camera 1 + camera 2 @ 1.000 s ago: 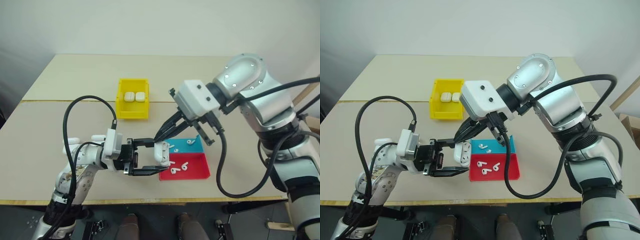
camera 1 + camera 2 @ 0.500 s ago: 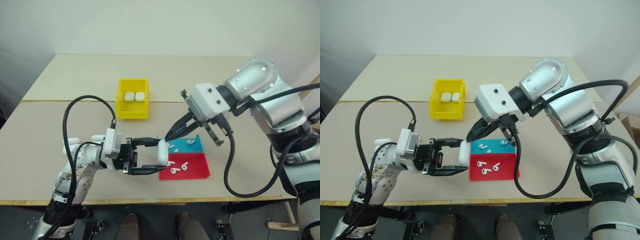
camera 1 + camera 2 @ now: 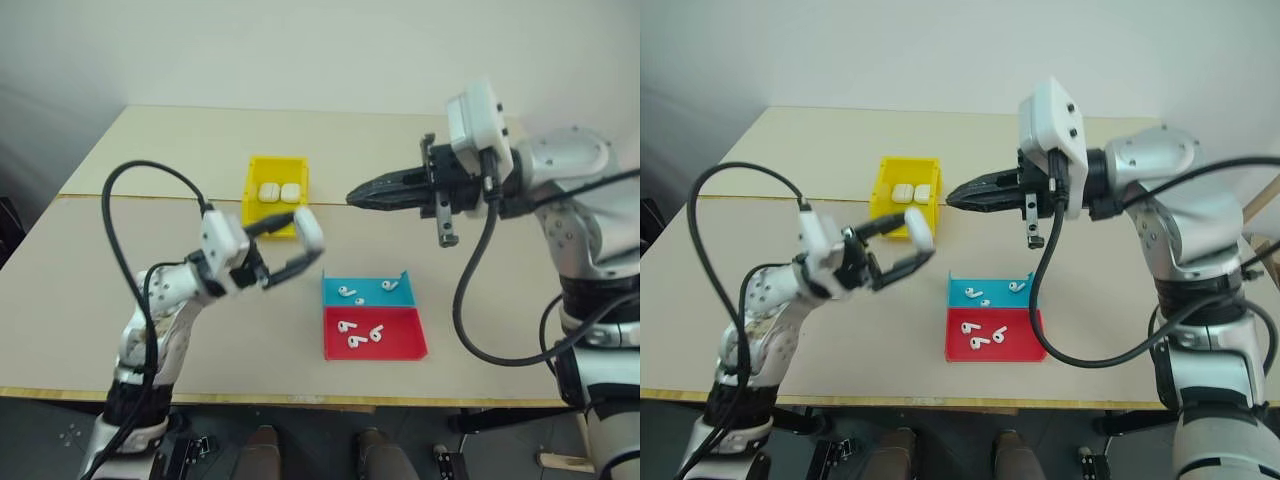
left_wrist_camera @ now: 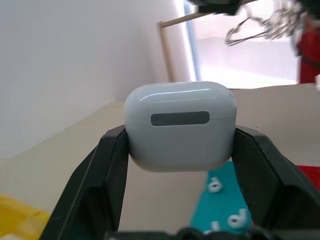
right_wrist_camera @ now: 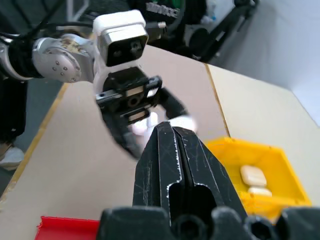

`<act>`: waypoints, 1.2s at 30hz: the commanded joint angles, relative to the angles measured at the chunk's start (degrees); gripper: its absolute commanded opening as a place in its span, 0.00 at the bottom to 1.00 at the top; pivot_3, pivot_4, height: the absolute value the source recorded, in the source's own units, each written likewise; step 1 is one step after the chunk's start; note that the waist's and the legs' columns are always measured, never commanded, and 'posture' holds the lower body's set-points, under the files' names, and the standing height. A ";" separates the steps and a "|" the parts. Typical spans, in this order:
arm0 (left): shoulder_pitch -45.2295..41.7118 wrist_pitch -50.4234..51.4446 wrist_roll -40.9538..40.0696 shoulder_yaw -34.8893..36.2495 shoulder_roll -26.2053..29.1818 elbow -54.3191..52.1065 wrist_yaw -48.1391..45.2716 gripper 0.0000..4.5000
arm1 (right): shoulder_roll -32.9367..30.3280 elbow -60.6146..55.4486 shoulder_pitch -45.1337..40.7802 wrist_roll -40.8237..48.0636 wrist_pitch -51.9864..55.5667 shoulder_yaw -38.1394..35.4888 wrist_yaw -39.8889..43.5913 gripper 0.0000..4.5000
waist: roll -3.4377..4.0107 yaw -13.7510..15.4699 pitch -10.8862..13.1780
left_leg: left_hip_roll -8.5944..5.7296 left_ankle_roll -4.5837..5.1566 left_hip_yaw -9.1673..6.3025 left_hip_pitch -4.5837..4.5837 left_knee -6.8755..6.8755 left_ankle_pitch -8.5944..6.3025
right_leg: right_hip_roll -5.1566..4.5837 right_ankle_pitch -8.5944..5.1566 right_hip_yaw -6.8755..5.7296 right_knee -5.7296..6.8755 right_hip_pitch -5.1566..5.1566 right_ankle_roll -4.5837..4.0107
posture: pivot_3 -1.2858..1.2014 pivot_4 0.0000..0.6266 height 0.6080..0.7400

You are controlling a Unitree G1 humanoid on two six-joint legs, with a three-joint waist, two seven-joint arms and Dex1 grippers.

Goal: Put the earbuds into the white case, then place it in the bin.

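My left gripper [image 3: 306, 238] is shut on the white case [image 3: 309, 226], whose lid is closed. It holds the case in the air just off the near right corner of the yellow bin [image 3: 252, 200]. The left wrist view shows the case [image 4: 180, 125] clamped between both black fingers. Two more white cases [image 3: 280, 191] lie inside the bin. My right gripper [image 3: 354, 197] is shut with nothing in it, pointing left, raised to the right of the bin and apart from the case. Several earbuds [image 3: 350, 330] lie in the blue-and-red tray [image 3: 405, 348].
The tray sits near the front edge, right of my left gripper, with earbuds in both its blue [image 3: 347, 292] and red halves. A seam [image 3: 150, 198] crosses the tan tabletop under the bin. A black cable [image 3: 470, 300] hangs from my right arm over the table's right side.
My left gripper carried the case from beside the tray's left edge toward the bin. My right gripper drew back from the case, rose, and now points left.
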 commanded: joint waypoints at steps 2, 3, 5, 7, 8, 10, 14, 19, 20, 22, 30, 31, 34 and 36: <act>-8.62 -0.41 12.79 -0.94 -2.94 12.43 16.99 0.62 | 0.37 -10.47 6.89 4.38 5.79 -6.65 -9.59 0.01 | -0.02 0.03 -0.01 | -0.04 0.01 -0.01 -0.03 -0.02 0.00 | -0.04 0.00 0.00 -0.02 -0.01 0.02 | 0.52 0.24 1.00; -10.73 -0.93 14.83 -1.34 -3.43 16.39 19.60 0.62 | 0.53 -12.33 8.80 5.39 7.35 -7.54 -11.58 0.01 | -0.02 -0.17 -0.01 | -0.05 0.01 -0.02 -0.07 -0.03 0.00 | -0.04 0.00 -0.01 -0.02 -0.04 0.02 | 0.52 0.24 1.00; -14.76 0.09 16.83 -1.72 -4.25 23.27 22.83 0.62 | 0.46 -15.15 11.99 6.53 9.11 -8.79 -14.34 0.01 | -0.02 -0.19 -0.01 | -0.10 0.01 -0.02 -0.08 -0.06 -0.01 | -0.08 0.00 0.01 -0.03 -0.05 0.02 | 0.52 0.24 1.00; -18.45 -0.83 18.81 -2.07 -4.97 30.38 26.05 0.62 | -0.14 -17.49 14.64 7.08 10.56 -9.59 -16.67 0.01 | -0.02 -0.24 -0.01 | -0.11 0.01 -0.03 -0.09 -0.05 -0.01 | -0.09 0.00 -0.01 -0.02 -0.06 0.03 | 0.52 0.24 1.00; -19.69 -1.83 19.24 -2.07 -5.27 33.01 26.96 0.62 | -0.48 -18.40 15.55 7.38 11.14 -9.88 -17.53 0.01 | -0.02 -0.31 -0.01 | -0.12 0.01 -0.02 -0.09 -0.05 -0.01 | -0.09 -0.01 0.00 -0.03 -0.07 0.04 | 0.52 0.24 1.00; -22.14 -3.83 19.83 -2.35 -5.67 38.54 27.79 0.62 | -1.52 -19.82 17.20 7.47 11.81 -10.14 -18.75 0.01 | -0.02 -0.32 -0.01 | -0.13 0.01 -0.02 -0.09 -0.06 -0.01 | -0.09 -0.01 0.00 -0.03 -0.06 0.04 | 0.52 0.24 1.00; -26.78 -5.29 19.55 -1.80 -6.43 49.24 28.97 0.70 | -2.37 -21.29 18.54 8.28 13.44 -10.36 -21.25 0.00 | -0.03 -0.40 0.00 | -0.15 0.01 -0.03 -0.10 -0.06 0.00 | -0.10 -0.02 -0.01 -0.04 -0.06 0.06 | 0.52 0.24 1.00; -28.42 -7.83 18.13 -1.62 -7.46 53.66 26.87 1.00 | -2.45 -21.26 18.57 8.11 13.65 -9.82 -22.47 0.00 | -0.03 -0.38 0.00 | -0.15 0.01 -0.03 -0.11 -0.08 0.00 | -0.10 -0.03 0.00 -0.06 -0.06 0.07 | 0.52 0.24 1.00; -28.43 -8.71 18.69 -2.02 -7.49 54.12 27.19 1.00 | -2.51 -21.14 18.50 7.96 13.61 -9.59 -22.57 0.00 | -0.03 -0.38 0.00 | -0.16 0.01 -0.03 -0.11 -0.08 0.00 | -0.10 -0.03 -0.01 -0.06 -0.06 0.07 | 0.52 0.24 1.00; -28.37 -9.68 19.43 -2.47 -7.56 54.11 28.02 1.00 | -2.66 -21.14 18.50 7.84 13.46 -9.28 -22.68 0.00 | -0.03 -0.36 0.00 | -0.16 0.00 -0.03 -0.11 -0.08 0.00 | -0.11 -0.03 -0.01 -0.06 -0.06 0.07 | 0.52 0.24 1.00; -17.30 -2.29 7.34 -0.71 -4.77 25.61 11.95 1.00 | -6.56 -21.40 22.18 8.66 12.61 -11.52 -18.67 0.00 | -0.03 -0.39 0.00 | -0.15 0.00 -0.02 -0.12 -0.12 0.00 | -0.13 -0.03 -0.01 -0.08 -0.06 0.07 | 0.52 0.24 1.00; -14.48 0.31 4.99 -0.71 -3.37 19.86 8.59 1.00 | -8.05 -21.71 23.82 8.62 11.78 -12.21 -17.13 0.00 | -0.03 -0.47 0.00 | -0.15 0.00 -0.02 -0.12 -0.14 0.00 | -0.13 -0.03 0.00 -0.07 -0.04 0.08 | 0.52 0.24 1.00; -7.34 7.46 0.50 -0.49 1.64 6.87 2.61 1.00 | -11.81 -21.96 28.10 8.52 9.73 -14.11 -13.60 0.00 | -0.02 -0.90 0.00 | -0.09 -0.01 0.03 -0.08 -0.20 0.00 | -0.11 -0.04 0.04 -0.07 -0.08 0.08 | 0.52 0.24 1.00; -0.28 10.64 -4.36 1.52 6.54 -2.31 -2.34 1.00 | -14.76 -21.29 32.71 6.65 5.91 -16.42 -9.61 0.00 | -0.02 -0.81 0.00 | -0.10 -0.02 0.02 -0.04 -0.19 0.01 | -0.11 -0.04 0.03 -0.01 -0.08 0.08 | 0.52 0.24 1.00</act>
